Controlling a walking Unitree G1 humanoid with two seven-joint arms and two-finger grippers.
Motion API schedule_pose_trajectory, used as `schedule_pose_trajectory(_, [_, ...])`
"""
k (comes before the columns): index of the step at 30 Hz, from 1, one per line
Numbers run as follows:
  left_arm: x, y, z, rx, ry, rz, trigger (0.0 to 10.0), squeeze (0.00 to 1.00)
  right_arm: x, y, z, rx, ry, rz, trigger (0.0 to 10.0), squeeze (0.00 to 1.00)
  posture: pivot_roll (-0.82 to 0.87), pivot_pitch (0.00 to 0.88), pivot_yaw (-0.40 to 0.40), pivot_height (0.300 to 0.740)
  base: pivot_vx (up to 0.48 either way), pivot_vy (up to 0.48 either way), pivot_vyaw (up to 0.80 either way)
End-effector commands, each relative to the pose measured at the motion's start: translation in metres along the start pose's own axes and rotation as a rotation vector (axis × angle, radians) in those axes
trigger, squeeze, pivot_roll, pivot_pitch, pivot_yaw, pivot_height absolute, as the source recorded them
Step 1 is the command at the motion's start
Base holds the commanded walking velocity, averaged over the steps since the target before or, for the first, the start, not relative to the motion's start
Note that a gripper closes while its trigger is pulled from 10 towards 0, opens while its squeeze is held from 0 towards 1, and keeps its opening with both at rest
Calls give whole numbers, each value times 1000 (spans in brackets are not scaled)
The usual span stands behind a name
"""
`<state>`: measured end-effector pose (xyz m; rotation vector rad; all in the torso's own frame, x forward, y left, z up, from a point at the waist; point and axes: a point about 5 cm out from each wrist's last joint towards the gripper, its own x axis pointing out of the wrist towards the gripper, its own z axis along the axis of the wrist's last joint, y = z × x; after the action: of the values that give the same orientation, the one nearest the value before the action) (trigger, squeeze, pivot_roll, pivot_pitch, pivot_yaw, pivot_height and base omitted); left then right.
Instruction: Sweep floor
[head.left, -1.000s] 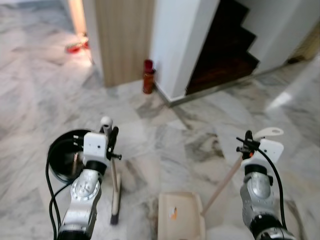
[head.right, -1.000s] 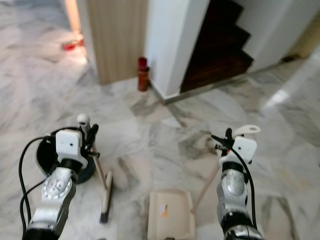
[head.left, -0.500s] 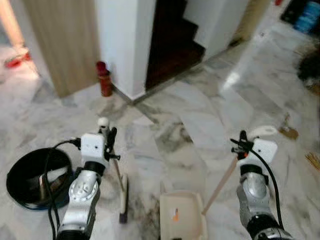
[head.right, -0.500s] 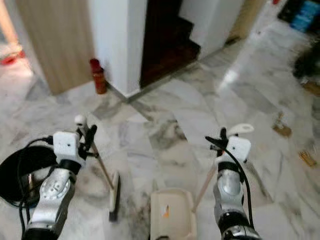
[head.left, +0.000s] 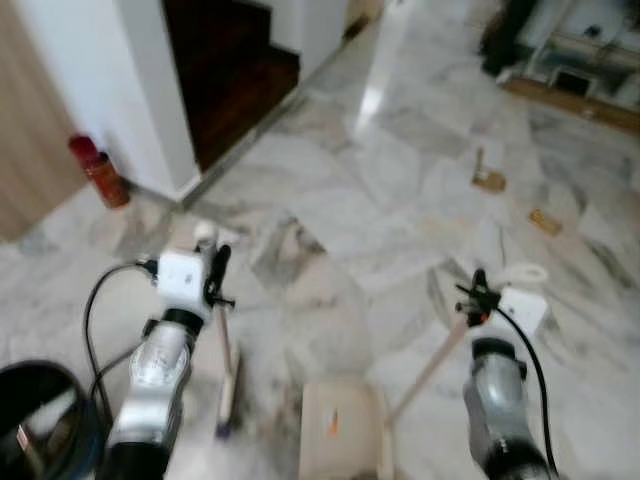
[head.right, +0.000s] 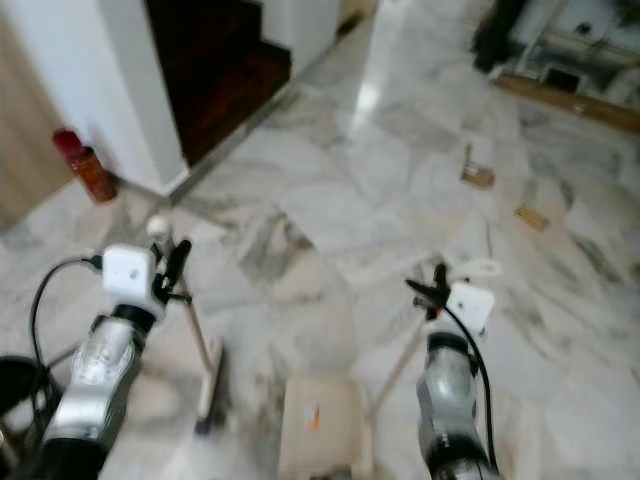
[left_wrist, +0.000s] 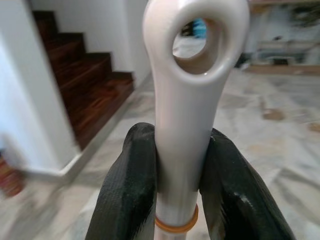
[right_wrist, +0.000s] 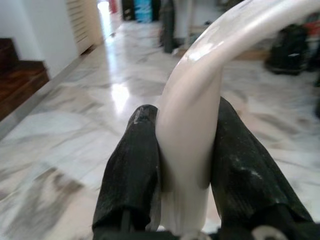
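My left gripper (head.left: 212, 278) is shut on the cream broom handle (left_wrist: 186, 125); the broom (head.left: 226, 372) slants down to its brush head on the marble floor by my left side. My right gripper (head.left: 478, 297) is shut on the pale dustpan handle (right_wrist: 192, 120). That stick (head.left: 427, 368) slopes down to the beige dustpan (head.left: 333, 436), which rests flat on the floor between my arms with a small orange mark in it. Two brown scraps (head.left: 489, 181) (head.left: 543, 222) lie on the floor ahead to the right.
A white pillar (head.left: 110, 70) and a dark wooden stair (head.left: 235, 70) stand ahead on the left, with a red bottle (head.left: 99, 172) at the pillar's foot. A black bucket (head.left: 35, 420) with a cable sits at my lower left. Dark clutter and shelving (head.left: 570, 50) fill the far right.
The whole view has swung to the right: pillar, stair and red bottle slid left, the bucket slid to the corner, and more scraps and far clutter came in. Both grippers keep their hold.
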<state>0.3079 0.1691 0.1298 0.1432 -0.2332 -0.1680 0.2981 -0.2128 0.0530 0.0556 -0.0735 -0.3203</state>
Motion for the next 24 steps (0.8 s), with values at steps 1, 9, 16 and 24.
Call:
schedule_pose_trajectory(1, [3,1,3,-2,-15,-17,10000,0,-1,5,3,8,-28,2,10000,0,184,105,-21,740,0,0,-800])
schedule_pose_trajectory(9, [8,3,1,2,-10,-17,10000,0,-3,9,2,6,-35,15,10000,0,175,75,-30,740,0,0,-463])
schedule_pose_trajectory(16, [10,3,-3,-22,-6,-2,10000,0,-3,14,5,18,-56,19,10000,0,163,40,-40,740,0,0,0])
schedule_pose_trajectory(24, [8,-2,-7,-31,3,-3,10000,0,-4,9,4,18,-54,6,10000,0,160,18,-47,740,0,0,0])
